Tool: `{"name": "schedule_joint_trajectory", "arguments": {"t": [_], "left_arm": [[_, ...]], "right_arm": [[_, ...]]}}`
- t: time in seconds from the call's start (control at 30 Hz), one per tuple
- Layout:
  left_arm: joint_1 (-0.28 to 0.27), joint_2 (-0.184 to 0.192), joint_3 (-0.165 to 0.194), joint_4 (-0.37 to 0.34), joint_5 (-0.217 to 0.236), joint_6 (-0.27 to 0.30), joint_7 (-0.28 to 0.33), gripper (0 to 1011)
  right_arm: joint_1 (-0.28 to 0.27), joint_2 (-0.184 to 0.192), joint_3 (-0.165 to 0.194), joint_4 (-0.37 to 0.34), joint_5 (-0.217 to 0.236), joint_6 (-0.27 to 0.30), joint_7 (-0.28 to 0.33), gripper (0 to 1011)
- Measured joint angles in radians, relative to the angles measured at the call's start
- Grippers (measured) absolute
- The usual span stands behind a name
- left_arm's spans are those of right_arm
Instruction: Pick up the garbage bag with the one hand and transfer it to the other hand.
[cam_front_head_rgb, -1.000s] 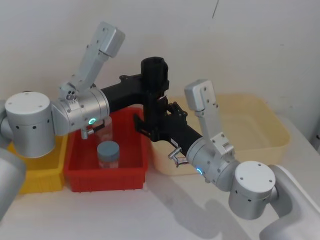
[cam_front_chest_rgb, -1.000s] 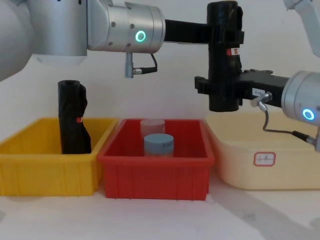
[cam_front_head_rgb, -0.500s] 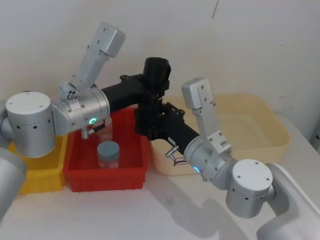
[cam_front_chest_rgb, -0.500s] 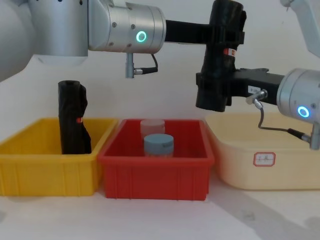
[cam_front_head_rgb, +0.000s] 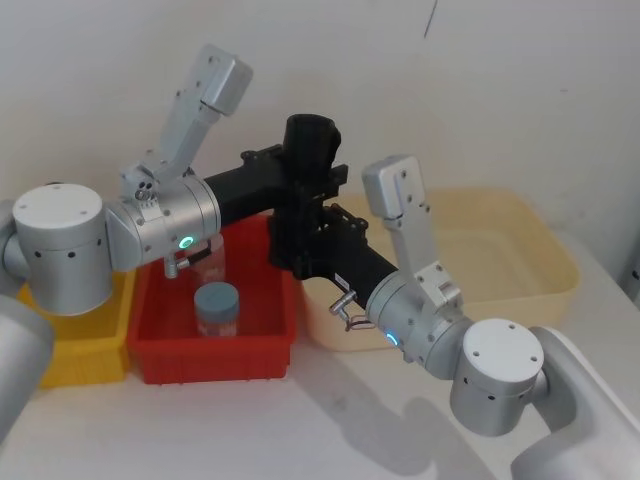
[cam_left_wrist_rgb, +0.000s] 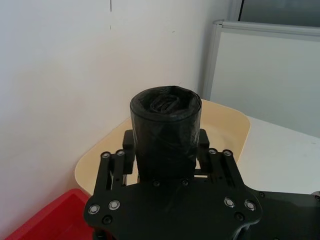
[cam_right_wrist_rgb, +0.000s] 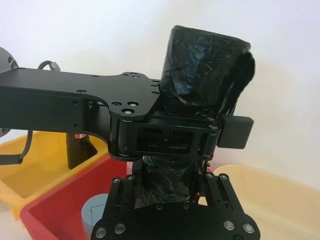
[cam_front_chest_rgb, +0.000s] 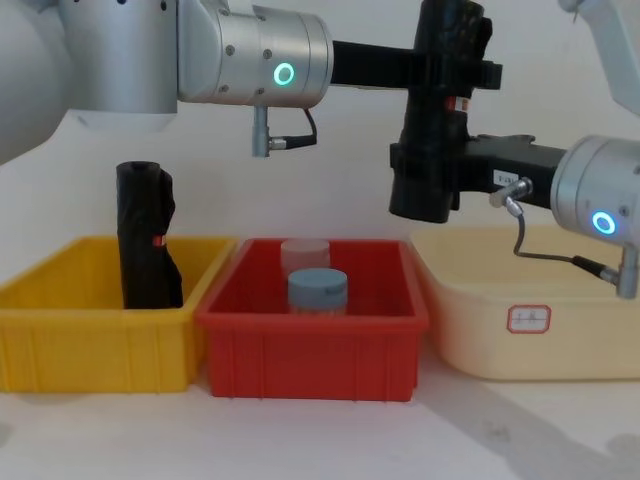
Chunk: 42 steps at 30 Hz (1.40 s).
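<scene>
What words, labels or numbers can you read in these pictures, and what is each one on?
No text can be read as words.
White tag with a red border, on the cream bin: marks too small to read.
White sticker on the right arm: print too blurred to read.
Red-and-white band on the garbage bag: no letters can be made out.

black garbage bag (cam_front_chest_rgb: 425, 200); red bin (cam_front_chest_rgb: 310, 318), yellow bin (cam_front_chest_rgb: 90, 350)
</scene>
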Motion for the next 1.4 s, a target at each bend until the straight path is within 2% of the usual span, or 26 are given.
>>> {"name": "schedule_joint_trajectory", "arguments": {"t": [0.07,0.1,0.17,0.23,0.27,0.4,1.0,1.4], "left_arm": [[0.000,0.000,0.000,0.000,0.000,0.000,0.000,710],[0.000,0.002,0.000,-0.001,0.000,0.000,0.001,768],[0.001,0.004,0.000,-0.006,0.000,0.002,0.002,799],[0.005,0.011,0.000,-0.018,-0.001,0.007,0.006,894],[0.006,0.013,-0.001,-0.022,-0.002,0.009,0.007,894],[0.014,0.024,-0.005,-0.040,-0.006,0.018,0.012,1000],[0.090,0.102,-0.062,-0.199,-0.064,0.074,0.043,1001],[0.114,0.122,-0.096,-0.260,-0.100,0.079,0.060,1001]], "right_arm": [[-0.001,-0.002,0.002,0.001,-0.003,-0.002,-0.004,592],[-0.001,-0.003,0.003,0.002,-0.004,-0.002,-0.005,592],[-0.002,-0.005,0.005,0.003,-0.006,-0.003,-0.011,589],[-0.004,-0.009,0.011,0.005,-0.010,-0.004,-0.021,589],[-0.004,-0.010,0.013,0.006,-0.012,-0.004,-0.024,589],[-0.006,-0.016,0.022,0.010,-0.016,-0.003,-0.038,589],[0.006,-0.055,0.073,0.047,-0.021,0.041,-0.105,589],[0.035,-0.104,0.135,0.067,-0.003,0.068,-0.166,589]]}}
